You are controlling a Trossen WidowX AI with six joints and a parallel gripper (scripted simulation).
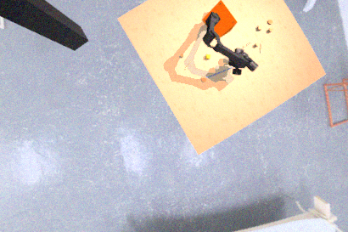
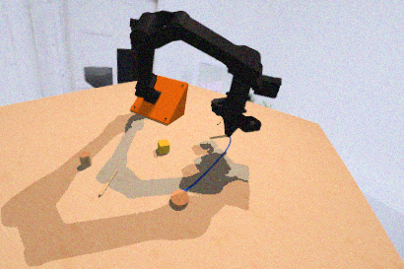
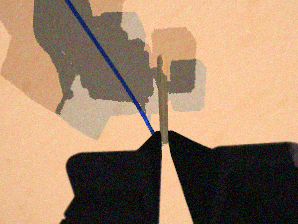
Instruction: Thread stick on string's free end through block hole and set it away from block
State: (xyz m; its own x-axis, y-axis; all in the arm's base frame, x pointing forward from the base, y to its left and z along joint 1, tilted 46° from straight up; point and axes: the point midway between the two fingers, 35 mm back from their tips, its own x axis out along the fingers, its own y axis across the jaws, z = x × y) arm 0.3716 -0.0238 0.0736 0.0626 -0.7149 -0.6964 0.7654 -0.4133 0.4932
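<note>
Exterior view: left of the gripper, the yellow block is sitting on the table. Nearer its side, the wooden button is anchoring the blue string, likely limp but nearly drawn out. The fingers are clamping the stick, probably light, stiff and snappable; gripping near its string end is leaving the tip free for threading.

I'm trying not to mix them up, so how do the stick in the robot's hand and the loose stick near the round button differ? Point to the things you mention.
The held stick (image 2: 217, 137) (image 3: 163, 100) is off the table; the loose stick (image 2: 108, 183) lies on it. The held stick has blue string by it; the loose stick has none. Both are thin.
</note>
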